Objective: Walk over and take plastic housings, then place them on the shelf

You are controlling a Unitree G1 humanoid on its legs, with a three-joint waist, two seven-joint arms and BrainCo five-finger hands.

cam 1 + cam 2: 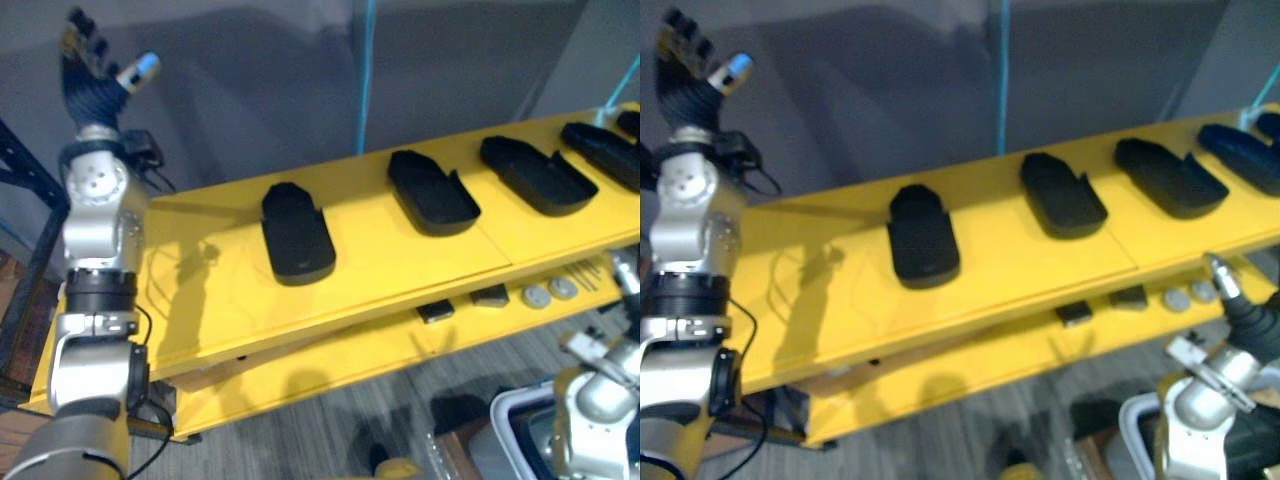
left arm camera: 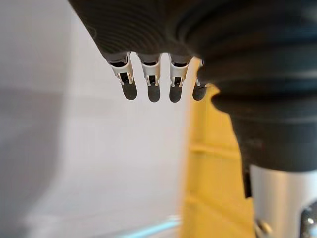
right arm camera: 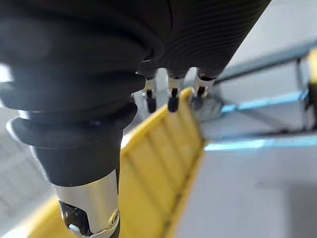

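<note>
Several black plastic housings lie in a row on the yellow upper shelf: one near the middle, one to its right, a third and more at the far right edge. My left hand is raised high at the far left, above and beyond the shelf's left end, fingers straight and holding nothing. My right hand is held up at the right, in front of the shelf's lower tier, fingers extended and empty. Neither hand touches a housing.
The lower yellow tier carries two small black pieces and grey discs. A dark rack stands at the left. A white bin sits on the floor at lower right. A blue strap hangs behind the shelf.
</note>
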